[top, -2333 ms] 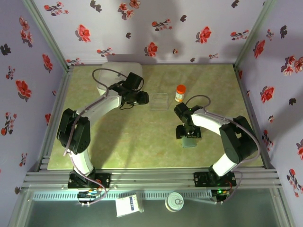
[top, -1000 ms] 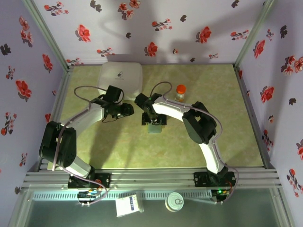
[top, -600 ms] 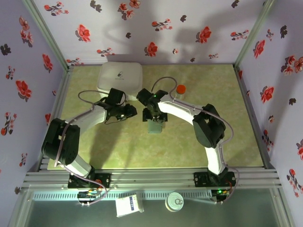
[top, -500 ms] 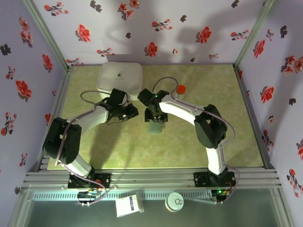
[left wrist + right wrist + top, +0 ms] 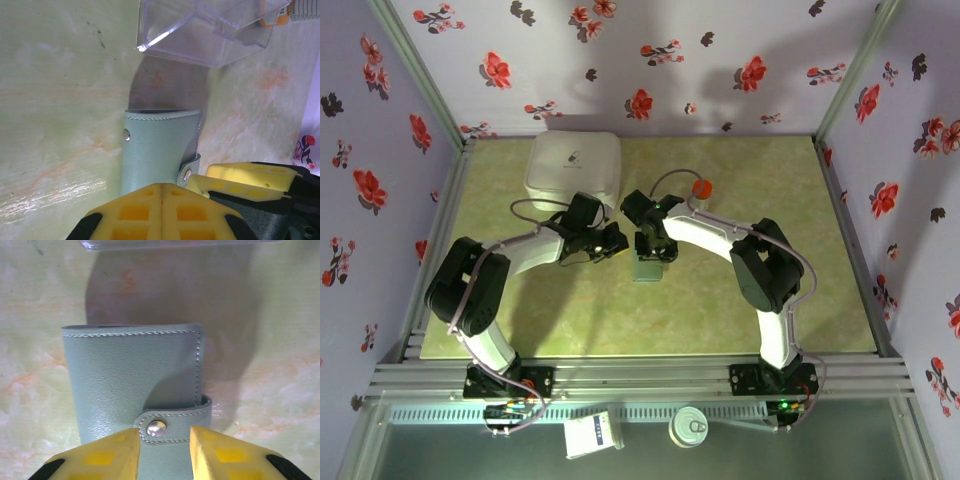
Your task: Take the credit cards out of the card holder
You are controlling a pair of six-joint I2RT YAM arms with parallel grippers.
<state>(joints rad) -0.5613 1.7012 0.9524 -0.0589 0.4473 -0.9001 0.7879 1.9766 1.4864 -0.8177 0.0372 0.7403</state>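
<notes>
The left pincer is closed right up: in its wrist view the two yellow pads meet along a thin seam with no gap. Whether they nip anything cannot be told. The card holder lies flat on the green marbled table directly ahead of the left pincer's tip, and the holder's near end runs under the pads. The right pincer stands just to the right of the left one, the two heads nearly touching above the holder. Its jaws are a narrow way apart. In the right wrist view the grey-teal holder lies folded, stretching forward from the fingertips, with its strap wrapped round from the right edge. The metal snap sits squarely in the gap between the jaws. Whether the pads press the strap or merely straddle it cannot be told. Beyond the far end of the holder, ahead of both pincers, stands a clear plastic box. An orange-capped bottle stands further off to the right of the right pincer. A white rounded box sits well beyond the left pincer, to its left.
</notes>
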